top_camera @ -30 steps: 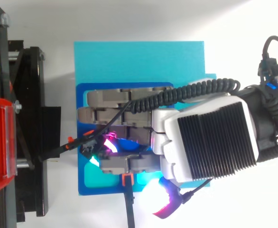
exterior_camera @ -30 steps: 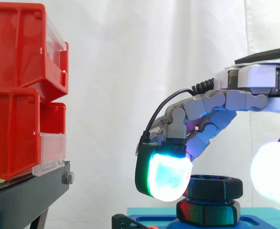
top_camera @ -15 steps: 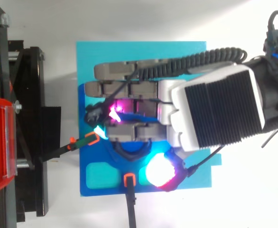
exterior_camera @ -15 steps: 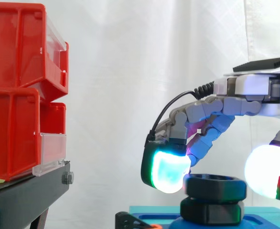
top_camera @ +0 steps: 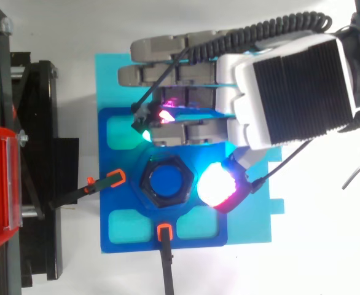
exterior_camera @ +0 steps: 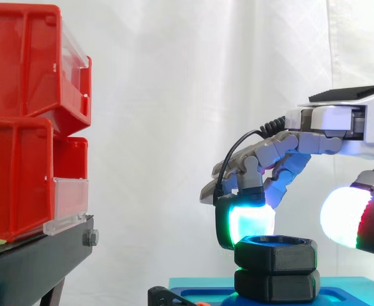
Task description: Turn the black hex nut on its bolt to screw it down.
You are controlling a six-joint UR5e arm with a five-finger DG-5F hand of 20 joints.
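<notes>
Black hex nut (exterior_camera: 275,254) sits free on its bolt (top_camera: 166,180) at the middle of the blue fixture (top_camera: 123,241). The hand (top_camera: 290,80) hovers loosely spread, holding nothing: fingertips (exterior_camera: 251,222) just past the nut's far side, thumb (top_camera: 215,185) just beside it. Closing unevenly could slip the pads off the flats, or snag the orange-tipped clamps (top_camera: 115,179) at the fixture's stand-side and front edges; open room lies above and toward the arm
</notes>
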